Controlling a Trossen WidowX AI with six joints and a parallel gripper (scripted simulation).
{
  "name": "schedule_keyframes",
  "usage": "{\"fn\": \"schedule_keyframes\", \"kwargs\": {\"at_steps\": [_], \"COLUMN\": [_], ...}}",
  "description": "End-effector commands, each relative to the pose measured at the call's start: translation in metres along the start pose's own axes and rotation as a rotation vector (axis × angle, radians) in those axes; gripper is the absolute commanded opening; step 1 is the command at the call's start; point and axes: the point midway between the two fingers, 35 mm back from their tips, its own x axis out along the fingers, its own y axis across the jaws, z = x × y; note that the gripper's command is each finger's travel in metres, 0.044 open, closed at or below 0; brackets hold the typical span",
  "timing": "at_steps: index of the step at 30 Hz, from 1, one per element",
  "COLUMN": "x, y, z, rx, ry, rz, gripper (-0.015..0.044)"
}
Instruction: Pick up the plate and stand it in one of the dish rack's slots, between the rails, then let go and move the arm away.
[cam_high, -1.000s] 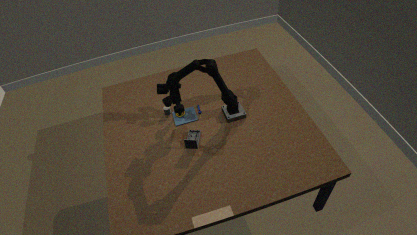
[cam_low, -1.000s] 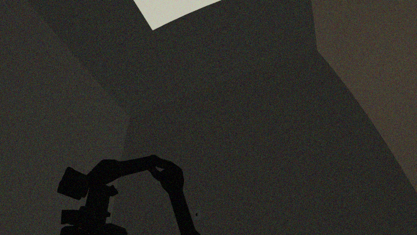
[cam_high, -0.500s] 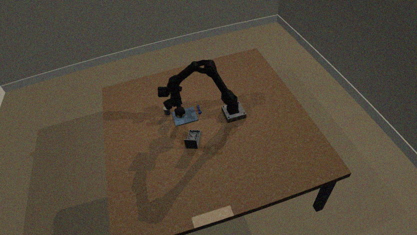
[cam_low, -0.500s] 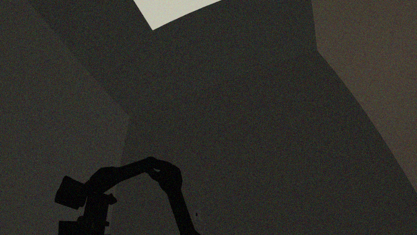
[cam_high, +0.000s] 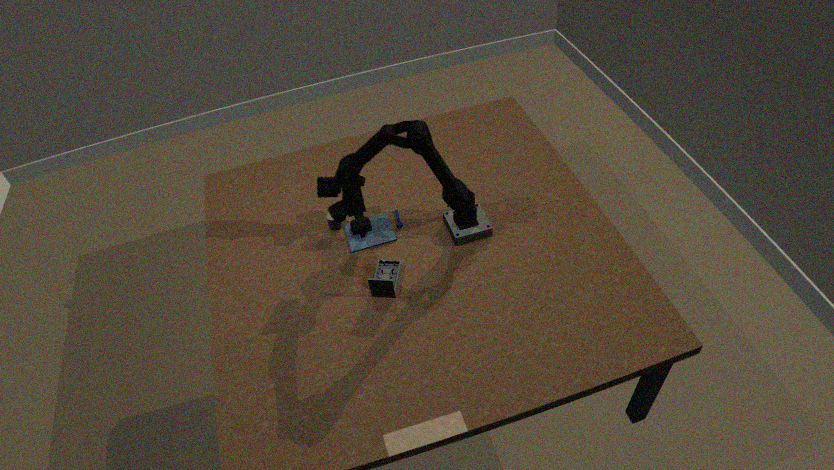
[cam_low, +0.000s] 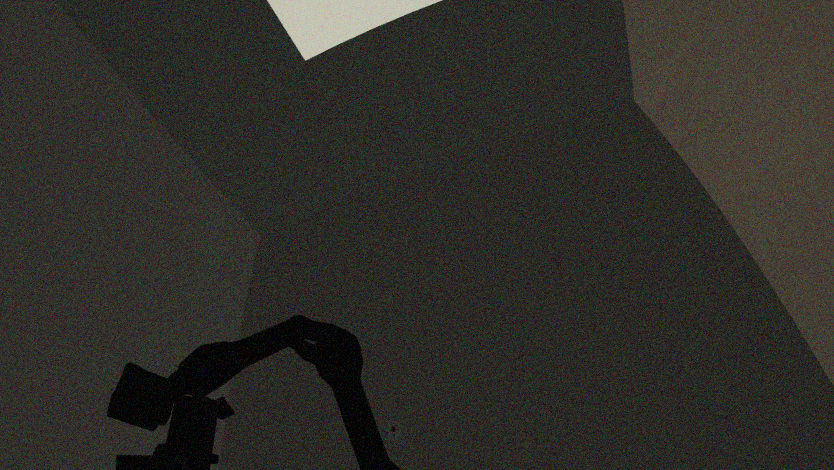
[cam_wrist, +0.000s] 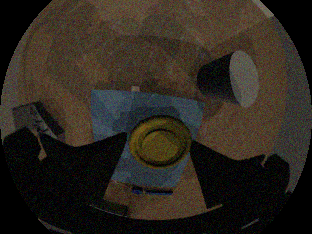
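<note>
One wooden table (cam_high: 525, 280), flat and brown, filling mid-frame in the top view. One black jointed arm (cam_high: 431, 157) arching above it. One blue square mat (cam_wrist: 110, 117) at centre of the wrist view, carrying one round yellow plate (cam_wrist: 159, 143) lying flat. One grey boxy dish rack (cam_high: 385, 277) below the mat, nothing visible in its slots. One pale cylindrical cup (cam_wrist: 235, 80) upper right, standing upright. One gripper (cam_wrist: 159, 161), wide apart, empty, straddling the plate.
</note>
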Motion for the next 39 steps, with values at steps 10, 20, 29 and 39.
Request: {"fn": "schedule_keyframes", "kwargs": {"at_steps": [10, 20, 29, 39], "x": [0.001, -0.028, -0.068, -0.108], "y": [-0.001, -0.003, -0.005, -0.005], "z": [0.0, 0.007, 0.014, 0.017], "rx": [0.002, 0.002, 0.002, 0.002], "ry": [0.002, 0.001, 0.0, 0.0], "rz": [-0.006, -0.006, -0.006, -0.006], "gripper": [0.0295, 0.0052, 0.0, 0.0]}}
